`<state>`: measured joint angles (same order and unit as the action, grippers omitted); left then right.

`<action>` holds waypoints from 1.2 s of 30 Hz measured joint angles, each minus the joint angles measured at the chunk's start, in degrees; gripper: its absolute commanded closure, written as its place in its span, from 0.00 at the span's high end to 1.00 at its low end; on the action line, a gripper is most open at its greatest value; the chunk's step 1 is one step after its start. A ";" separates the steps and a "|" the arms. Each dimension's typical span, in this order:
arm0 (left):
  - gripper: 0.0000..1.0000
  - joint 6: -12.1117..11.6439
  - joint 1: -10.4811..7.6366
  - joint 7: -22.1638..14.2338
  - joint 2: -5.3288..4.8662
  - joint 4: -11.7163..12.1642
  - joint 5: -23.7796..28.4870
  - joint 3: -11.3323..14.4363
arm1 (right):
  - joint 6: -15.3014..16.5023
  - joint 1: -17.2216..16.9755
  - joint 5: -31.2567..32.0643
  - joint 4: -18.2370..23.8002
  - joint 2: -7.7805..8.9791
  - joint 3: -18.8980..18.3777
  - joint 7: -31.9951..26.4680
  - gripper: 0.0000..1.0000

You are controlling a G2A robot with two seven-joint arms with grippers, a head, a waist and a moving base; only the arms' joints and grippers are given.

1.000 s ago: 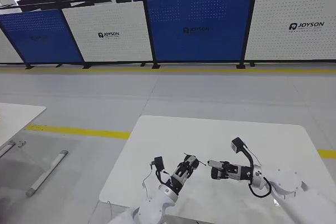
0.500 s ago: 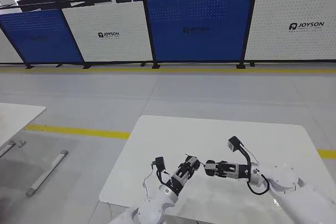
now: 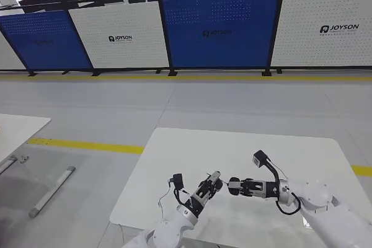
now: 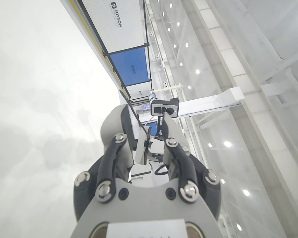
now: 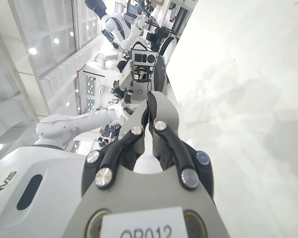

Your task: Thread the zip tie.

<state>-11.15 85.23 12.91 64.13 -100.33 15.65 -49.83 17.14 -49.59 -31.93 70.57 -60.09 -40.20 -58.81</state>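
- White rectangular table (image 3: pixel 192 149) served as the reference for all positions below; both arms were over its near half.
- Left gripper (image 3: pixel 216 180) hung above the table's near-middle area. Its grey, black-padded fingers (image 4: pixel 124 125) were spread apart with a clear gap between them.
- Right gripper (image 3: pixel 230 185) was over the same area of the table, just beside the left gripper and facing it tip to tip. Its fingers (image 5: pixel 161 107) were pressed together.
- Thin black plastic zip tie (image 4: pixel 141 123) was pinched at the right gripper's tip, raised off the table. It ran as a narrow strip into the gap between the left gripper's fingers. Contact with those fingers could not be determined.
- Blue and white perforated panels (image 3: pixel 220 31) stood well beyond the table's far edge, and a yellow floor line (image 3: pixel 87 146) lay between them and the table.
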 measured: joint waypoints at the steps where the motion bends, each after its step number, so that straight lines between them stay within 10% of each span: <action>1: 1.00 0.00 0.00 0.00 0.00 0.00 0.00 0.00 | 0.00 0.00 0.00 0.00 0.00 0.01 0.01 0.00; 14: 1.00 -1.72 0.99 -9.46 -0.66 1.52 0.40 -3.52 | -1.29 -1.21 0.93 1.19 0.35 -2.01 -3.28 0.00; 36: 1.00 -4.68 0.58 -8.11 0.18 2.08 3.11 -3.29 | -1.23 -1.22 0.93 1.21 0.35 -2.01 -3.24 0.00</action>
<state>-15.83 85.82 4.80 64.32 -98.25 18.76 -53.12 15.90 -50.82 -31.00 71.78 -59.75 -42.21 -62.04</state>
